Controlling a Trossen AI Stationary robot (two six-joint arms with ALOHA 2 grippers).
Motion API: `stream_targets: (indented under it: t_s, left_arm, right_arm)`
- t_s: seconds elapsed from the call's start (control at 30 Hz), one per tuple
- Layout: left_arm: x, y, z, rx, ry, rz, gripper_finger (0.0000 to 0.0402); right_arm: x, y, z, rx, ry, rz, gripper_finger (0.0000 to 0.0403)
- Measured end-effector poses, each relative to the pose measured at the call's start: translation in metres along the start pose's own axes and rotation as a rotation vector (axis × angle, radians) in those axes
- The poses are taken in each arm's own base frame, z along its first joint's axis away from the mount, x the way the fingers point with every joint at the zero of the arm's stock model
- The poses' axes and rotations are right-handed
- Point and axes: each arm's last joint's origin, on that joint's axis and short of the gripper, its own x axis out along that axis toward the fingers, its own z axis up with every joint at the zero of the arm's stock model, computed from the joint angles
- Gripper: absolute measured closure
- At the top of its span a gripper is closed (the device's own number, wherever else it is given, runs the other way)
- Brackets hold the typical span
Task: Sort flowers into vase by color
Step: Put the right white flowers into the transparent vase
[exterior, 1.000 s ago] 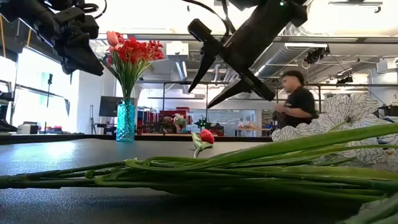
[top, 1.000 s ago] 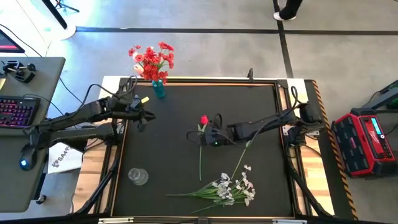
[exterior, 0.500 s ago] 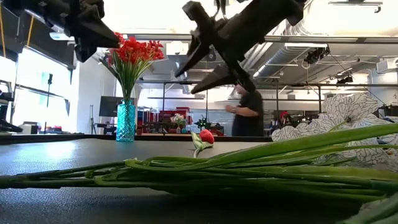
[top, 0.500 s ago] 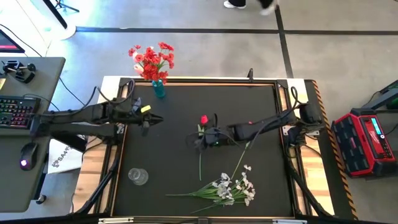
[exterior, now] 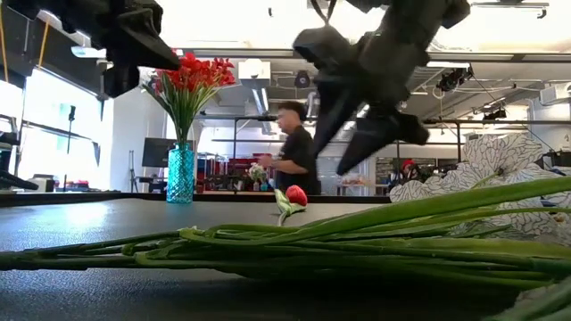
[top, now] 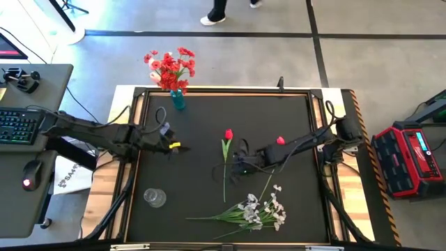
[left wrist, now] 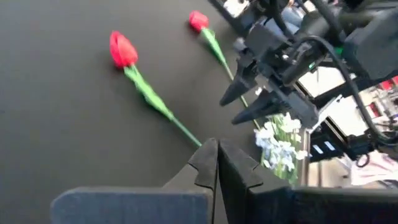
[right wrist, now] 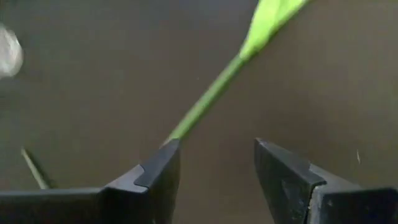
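Note:
A red tulip (top: 228,134) lies on the black table, its green stem (right wrist: 206,101) running toward the near edge. A second red bud (top: 280,141) lies to its right. A spray of white blossoms (top: 263,211) lies near the front edge. A blue vase (top: 178,101) at the far left holds red blooms (top: 169,65). My right gripper (top: 230,169) is open above the first tulip's stem, and the stem passes under one finger (right wrist: 158,171). My left gripper (top: 178,147) is shut and empty, left of the tulip; it also shows in the left wrist view (left wrist: 216,155).
A clear glass vase (top: 155,198) stands at the near left. The table has a raised rim (top: 230,89). A person walks in the room beyond the table (exterior: 294,147). A keyboard and mouse sit on a desk to the left (top: 14,125).
My right gripper has gone toward the table's near edge and tipped downward over the tulip's stem, uncovering the second red bud. My left gripper has gone toward the near edge and the table's middle, closer to the tulip. The flowers have not moved.

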Motion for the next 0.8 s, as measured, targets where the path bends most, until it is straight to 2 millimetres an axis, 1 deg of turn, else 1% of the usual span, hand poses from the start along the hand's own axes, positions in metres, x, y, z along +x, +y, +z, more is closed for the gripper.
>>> stream_targets:
  t_s: [0.1, 0.27, 0.37, 0.5, 0.6, 0.73, 0.8]
  left_arm:
    - [0.0, -0.001, -0.008, -0.072, 0.048, 0.014, 0.0401]
    - [-0.003, -0.004, -0.019, -0.171, 0.114, 0.025, 0.0402]
    - [-0.005, -0.008, -0.024, -0.224, 0.142, 0.008, 0.0401]
    - [-0.006, -0.014, -0.029, -0.242, 0.14, -0.012, 0.0401]
    - [-0.003, -0.019, -0.028, -0.185, 0.098, -0.047, 0.0401]
    - [0.003, -0.023, -0.023, -0.092, 0.037, -0.068, 0.0401]
    - [0.007, -0.023, -0.02, -0.071, 0.018, -0.07, 0.0401]
  right_arm:
    - [-0.001, 0.001, -0.006, -0.081, 0.096, 0.034, 0.0214]
    - [0.0, 0.008, -0.01, -0.159, 0.086, 0.085, 0.0214]
    - [0.008, 0.011, -0.01, -0.174, 0.07, 0.112, 0.0214]
    - [0.027, 0.011, -0.012, -0.072, 0.078, 0.12, 0.0214]
    - [0.037, 0.009, -0.016, 0.008, 0.083, 0.093, 0.0214]
    - [0.037, 0.007, -0.026, 0.091, 0.052, 0.016, 0.0214]
    - [0.034, 0.005, -0.029, 0.139, 0.063, -0.02, 0.0214]
